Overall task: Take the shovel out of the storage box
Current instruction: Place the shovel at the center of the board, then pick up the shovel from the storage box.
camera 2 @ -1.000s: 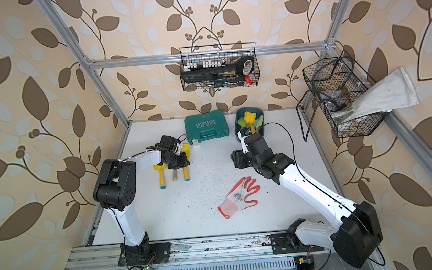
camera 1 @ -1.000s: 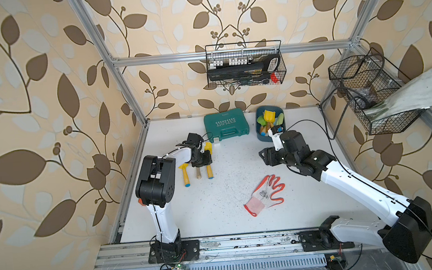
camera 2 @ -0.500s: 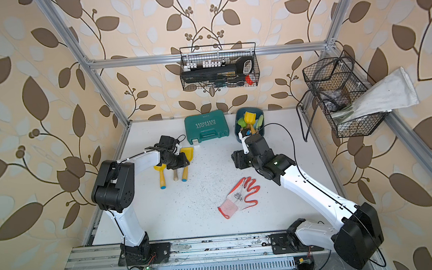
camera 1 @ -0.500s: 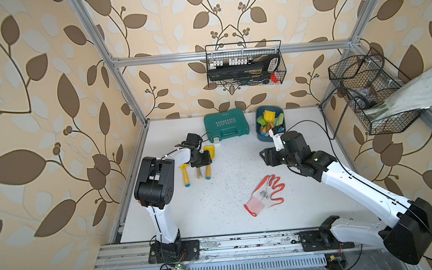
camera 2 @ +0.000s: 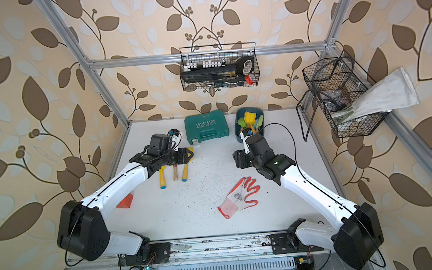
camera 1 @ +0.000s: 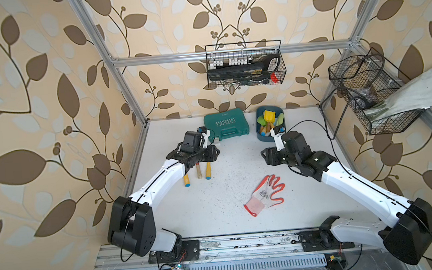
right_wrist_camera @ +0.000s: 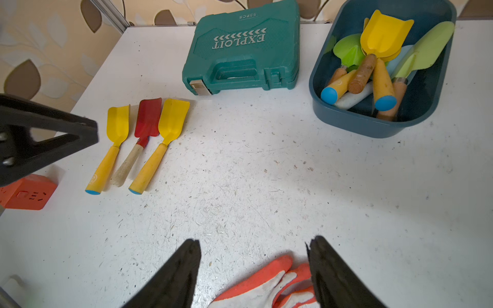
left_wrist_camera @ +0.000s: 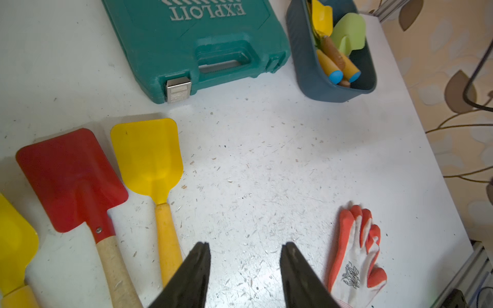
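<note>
Widened left hand (left_wrist_camera: 244,246) is seen empty beside shovel (left_wrist_camera: 148,157); open right hand (right_wrist_camera: 252,244) should be centred on a handle (right_wrist_camera: 382,82), box (right_wrist_camera: 360,125) at one o'clock.

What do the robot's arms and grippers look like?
Both arms, left arm and right arm, have white shells with bulky black joint housings and thin black cables running along them. The left gripper and right gripper have black, tapering, wedge-shaped fingers.

Shovels (right_wrist_camera: 384,34) inside storage box (right_wrist_camera: 349,118), beside case (right_wrist_camera: 240,57)
</note>
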Motion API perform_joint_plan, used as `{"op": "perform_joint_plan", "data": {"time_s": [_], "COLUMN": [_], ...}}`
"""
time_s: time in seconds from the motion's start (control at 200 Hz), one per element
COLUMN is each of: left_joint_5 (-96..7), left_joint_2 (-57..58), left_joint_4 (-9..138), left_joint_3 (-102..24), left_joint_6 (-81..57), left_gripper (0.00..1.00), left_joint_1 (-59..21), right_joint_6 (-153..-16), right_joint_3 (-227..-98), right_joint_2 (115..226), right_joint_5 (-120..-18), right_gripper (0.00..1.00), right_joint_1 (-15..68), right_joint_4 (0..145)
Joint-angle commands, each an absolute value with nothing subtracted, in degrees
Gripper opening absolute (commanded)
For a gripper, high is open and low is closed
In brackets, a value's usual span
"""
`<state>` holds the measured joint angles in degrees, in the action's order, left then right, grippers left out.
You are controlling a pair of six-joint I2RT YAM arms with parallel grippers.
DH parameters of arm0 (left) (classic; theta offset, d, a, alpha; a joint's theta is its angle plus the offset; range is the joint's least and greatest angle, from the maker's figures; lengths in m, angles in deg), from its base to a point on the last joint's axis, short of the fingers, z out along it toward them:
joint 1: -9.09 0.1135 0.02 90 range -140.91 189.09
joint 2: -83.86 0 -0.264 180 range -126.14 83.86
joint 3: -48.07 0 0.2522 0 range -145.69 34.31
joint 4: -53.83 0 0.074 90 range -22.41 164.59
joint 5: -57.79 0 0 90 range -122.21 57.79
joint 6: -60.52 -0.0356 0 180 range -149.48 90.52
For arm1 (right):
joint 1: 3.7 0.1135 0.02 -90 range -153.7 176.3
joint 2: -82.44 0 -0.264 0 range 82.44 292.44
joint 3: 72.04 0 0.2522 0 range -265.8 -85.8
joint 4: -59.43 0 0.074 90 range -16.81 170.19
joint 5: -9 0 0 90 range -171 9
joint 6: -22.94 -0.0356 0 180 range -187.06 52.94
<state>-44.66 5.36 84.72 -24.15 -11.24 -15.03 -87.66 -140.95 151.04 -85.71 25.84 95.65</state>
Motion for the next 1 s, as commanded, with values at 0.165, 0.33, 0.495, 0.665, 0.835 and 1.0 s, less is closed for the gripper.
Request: {"op": "perform_joint_plan", "data": {"time_s": [0.165, 0.33, 0.495, 0.665, 0.835, 1.0], "left_joint_5": [-55.1, -59.5, -63.7, -64.6, -61.9, -59.4], "left_joint_2": [18.3, 19.3, 17.3, 16.9, 19.6, 19.5], "left_joint_4": [73.4, 70.0, 65.5, 63.6, 62.7, 64.9], "left_joint_3": [-15.0, -13.0, -11.6, -11.4, -9.7, -10.2], "left_joint_6": [-9.0, -9.4, -9.5, -9.1, -9.2, -9.7], "left_gripper": [0.6, 0.61, 0.59, 0.59, 0.59, 0.59], "left_joint_1": [-16.1, -17.3, -17.9, -18.2, -18.9, -19.0], "right_joint_6": [-88.7, -90.1, -92.7, -93.5, -96.4, -97.5], "right_joint_3": [-145.5, -153.4, -161.5, -173.2, -183.1, -190.6], "right_joint_2": [155.9, 163.1, 173.1, 185.2, 195.8, 203.3], "right_joint_5": [-83.7, -81.0, -77.9, -77.1, -73.8, -74.3], "right_gripper": [0.7, 0.7, 0.58, 0.58, 0.58, 0.56], "right_joint_1": [18.5, 12.1, 8.2, 6.8, 4.3, 4.0], "right_joint_4": [98.9, 101.8, 102.1, 106.0, 107.9, 109.6]}}
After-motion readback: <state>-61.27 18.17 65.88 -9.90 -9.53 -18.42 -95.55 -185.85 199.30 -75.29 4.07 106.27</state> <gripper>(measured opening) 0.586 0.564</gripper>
